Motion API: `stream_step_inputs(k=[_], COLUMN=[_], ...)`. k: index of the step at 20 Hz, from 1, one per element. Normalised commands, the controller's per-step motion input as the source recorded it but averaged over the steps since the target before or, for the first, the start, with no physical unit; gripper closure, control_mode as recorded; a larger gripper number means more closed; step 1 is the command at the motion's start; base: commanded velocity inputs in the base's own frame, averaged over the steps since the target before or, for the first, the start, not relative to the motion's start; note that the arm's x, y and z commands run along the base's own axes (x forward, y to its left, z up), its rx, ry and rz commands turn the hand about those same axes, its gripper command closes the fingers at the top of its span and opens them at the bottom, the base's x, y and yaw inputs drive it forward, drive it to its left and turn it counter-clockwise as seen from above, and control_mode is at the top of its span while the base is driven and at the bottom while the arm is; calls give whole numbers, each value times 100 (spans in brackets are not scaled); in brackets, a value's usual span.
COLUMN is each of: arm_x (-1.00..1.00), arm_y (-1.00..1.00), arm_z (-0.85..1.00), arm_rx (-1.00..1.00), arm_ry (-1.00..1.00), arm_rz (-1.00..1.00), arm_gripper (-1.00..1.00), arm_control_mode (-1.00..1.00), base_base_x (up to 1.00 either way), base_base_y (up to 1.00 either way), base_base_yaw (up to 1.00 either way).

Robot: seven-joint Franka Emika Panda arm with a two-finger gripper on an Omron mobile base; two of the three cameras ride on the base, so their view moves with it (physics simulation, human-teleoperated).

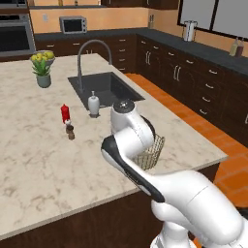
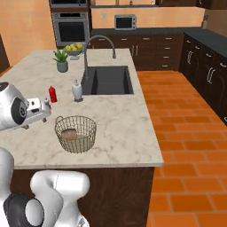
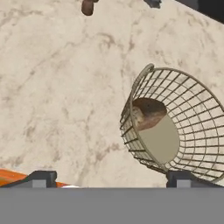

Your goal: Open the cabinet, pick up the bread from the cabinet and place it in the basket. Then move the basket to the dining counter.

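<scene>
Dark fingertips of my gripper (image 3: pixel 111 177) sit spread wide and hold nothing, just off the basket (image 3: pixel 175 127), which stands ahead on the right with the bread (image 3: pixel 146 113) lying inside on its pale bottom. My right base camera shows the basket (image 2: pixel 76 133) whole on the dining counter (image 2: pixel 119 124); from the left the arm hides half of it. Beyond are a red bottle (image 2: pixel 52 94) and the sink (image 2: pixel 108 80).

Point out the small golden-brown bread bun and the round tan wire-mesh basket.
small golden-brown bread bun (image 2: pixel 69 134), right base view, its top crust.
round tan wire-mesh basket (image 2: pixel 88 132), right base view, its right side wall.
</scene>
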Motion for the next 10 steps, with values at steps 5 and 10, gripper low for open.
stream_step_inputs(k=[5,10], arm_x=[44,-23], arm_y=[58,45], arm_z=[0,-4], arm_rx=[-32,-36], arm_ry=[29,-12], arm_rz=[-22,-27], arm_gripper=[-100,-100], arm_control_mode=[-100,-100], base_base_x=[0,0], base_base_y=[0,0], base_base_yaw=[0,0])
